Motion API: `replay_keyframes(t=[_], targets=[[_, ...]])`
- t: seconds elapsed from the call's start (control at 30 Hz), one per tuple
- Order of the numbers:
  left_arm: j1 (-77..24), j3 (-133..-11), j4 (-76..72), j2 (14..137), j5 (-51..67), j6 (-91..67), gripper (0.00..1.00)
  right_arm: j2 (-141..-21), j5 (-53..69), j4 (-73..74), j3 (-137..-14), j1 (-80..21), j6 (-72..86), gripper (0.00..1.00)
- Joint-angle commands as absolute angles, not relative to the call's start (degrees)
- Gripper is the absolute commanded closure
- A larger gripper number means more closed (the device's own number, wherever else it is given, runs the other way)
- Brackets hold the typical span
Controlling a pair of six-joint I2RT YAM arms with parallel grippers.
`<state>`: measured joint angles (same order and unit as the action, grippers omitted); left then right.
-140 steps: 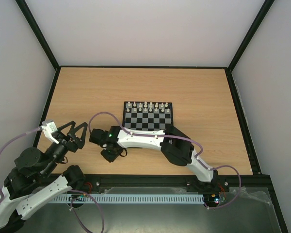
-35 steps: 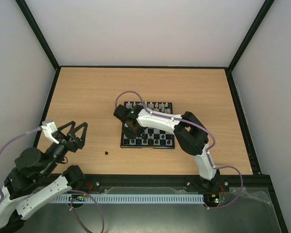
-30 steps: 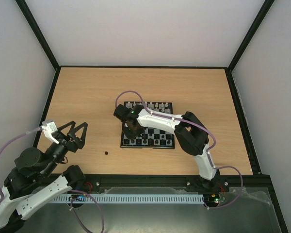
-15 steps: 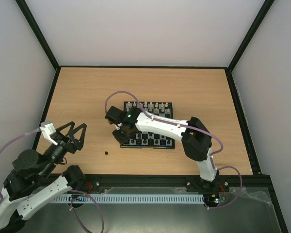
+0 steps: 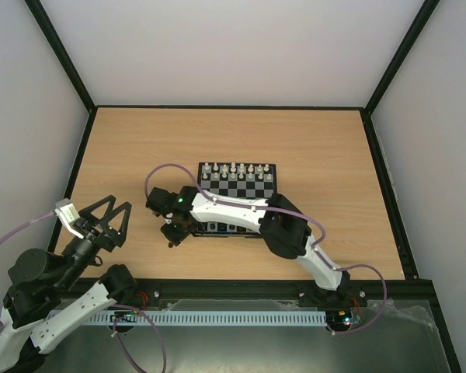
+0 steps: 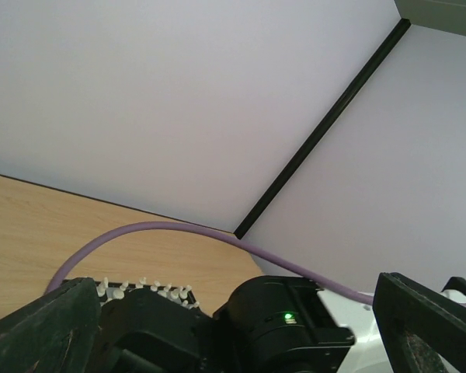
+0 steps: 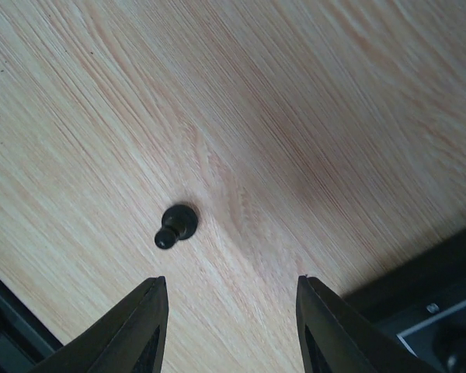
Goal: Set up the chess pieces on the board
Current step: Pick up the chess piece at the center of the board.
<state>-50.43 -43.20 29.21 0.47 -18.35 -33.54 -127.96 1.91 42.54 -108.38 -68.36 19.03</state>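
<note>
Lone pawn [image 7: 176, 225] on bare tabletop [image 7: 311, 109], free room all round, right tool [image 7: 229, 286] spread above, board [image 5: 241, 189] near

Table [image 5: 140, 148] carries board [image 5: 241, 186] and one chess piece [image 7: 175, 225].

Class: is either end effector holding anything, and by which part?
Nothing is held. The right end effector is open above a black chess piece on the table, apart from it; the left end effector is open and empty.
</note>
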Motion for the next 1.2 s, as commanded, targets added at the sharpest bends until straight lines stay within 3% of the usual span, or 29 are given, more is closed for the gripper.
replay_keyframes(t=[0.0,0.37,1.17], targets=[[-50.10,-42.87,27.60,-0.26,-17.62,-32.59,0.01,-130.59,3.43,47.04,-112.63,-69.14,18.29,0.53],[-50.09,-42.87,27.60,-0.18,-17.73,-32.62,0.01,-134.48,4.70,48.20,-116.51,-70.09,17.80,0.56],[-49.92,-42.82,27.51,-0.11,-17.67,-32.67,0.01,-139.80,4.14,50.38,-121.66,-70.86,17.25,0.73]])
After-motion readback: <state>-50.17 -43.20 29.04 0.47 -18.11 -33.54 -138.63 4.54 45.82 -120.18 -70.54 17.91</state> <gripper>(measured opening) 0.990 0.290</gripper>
